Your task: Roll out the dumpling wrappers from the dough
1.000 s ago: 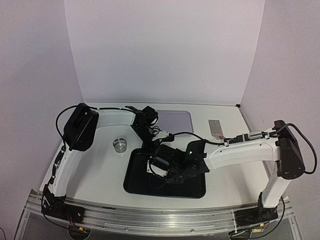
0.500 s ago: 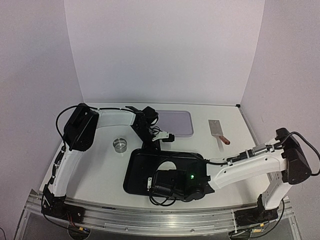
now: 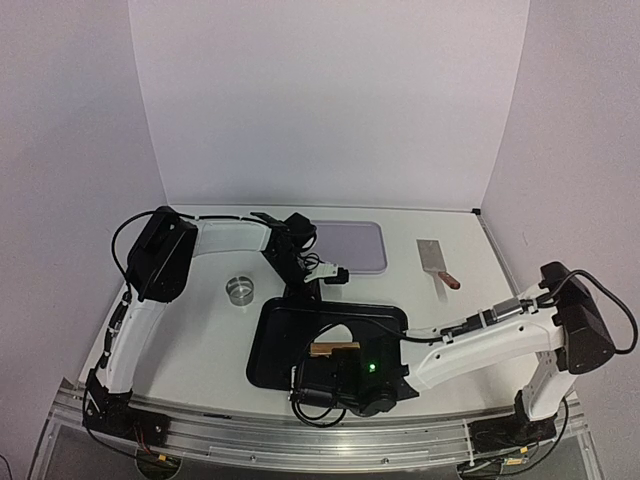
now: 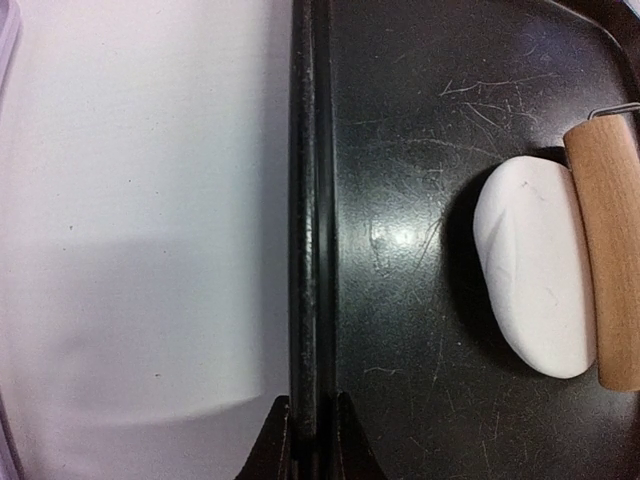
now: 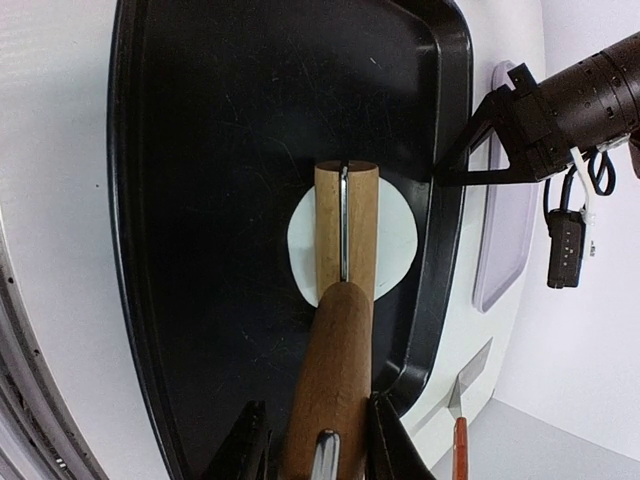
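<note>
Wooden roller (image 5: 332, 300) sits on the white dough (image 5: 300, 245), which lies in the black tray (image 5: 200, 200) nearer its far rim. I judge flattening has barely begun, with my right jaws clenched on the roller handle and my left jaws pinching the tray rim, so next I need firm, even passes. Left wrist view shows the dough as a thick mound where the right wrist view reads it as a flat disc, and only the top view shows the ring cutter (image 3: 240, 289) on the tabletop (image 3: 200, 345).

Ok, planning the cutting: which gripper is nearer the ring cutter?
Left gripper, on the tray rim beside the ring cutter; right gripper holds the rolling pin at the tray's near edge.
</note>
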Controlling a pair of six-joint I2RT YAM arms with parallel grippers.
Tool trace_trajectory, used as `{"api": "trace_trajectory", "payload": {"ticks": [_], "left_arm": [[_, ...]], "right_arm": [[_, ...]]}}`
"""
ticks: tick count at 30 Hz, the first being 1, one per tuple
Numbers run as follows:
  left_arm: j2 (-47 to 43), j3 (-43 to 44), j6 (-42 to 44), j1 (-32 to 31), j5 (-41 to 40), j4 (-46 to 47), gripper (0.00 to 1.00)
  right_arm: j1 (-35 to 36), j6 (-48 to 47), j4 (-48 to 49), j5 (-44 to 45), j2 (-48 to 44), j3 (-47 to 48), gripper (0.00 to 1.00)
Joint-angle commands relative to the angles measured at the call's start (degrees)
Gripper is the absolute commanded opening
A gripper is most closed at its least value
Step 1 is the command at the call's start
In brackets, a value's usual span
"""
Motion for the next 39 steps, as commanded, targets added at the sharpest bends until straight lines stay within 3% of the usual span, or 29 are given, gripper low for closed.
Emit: {"api": "trace_trajectory", "payload": {"ticks": [1,24,27,32,39], "left_arm": [[0.6,-1.7,3.4,1.1,-8.7,2.1,0.0],[0.5,-1.8,2.9,2.1,-8.4,2.3,0.0],[0.5,-1.9,3.2,2.1,-8.4,2.2,0.0],[0.6,-1.5,3.4,2.0,-8.2,2.0,0.0],[0.6,-1.4,3.4,1.8,-7.9,1.7,0.0]], "right_arm": [[2.9,3.4,-16.5,-35.2,5.5,-5.7,0.0],[5.4,6.7,-19.3,-35.9,6.5,-3.6,0.0],[5.4,8.4,-19.2,-33.5,4.2,-3.4,0.0],[4.1,9.0,-19.4,-21.9,-4.2,-0.6,0.0],[-2.5,-5.5,-18.4,-9.9,-9.5,10.7,0.0]]}}
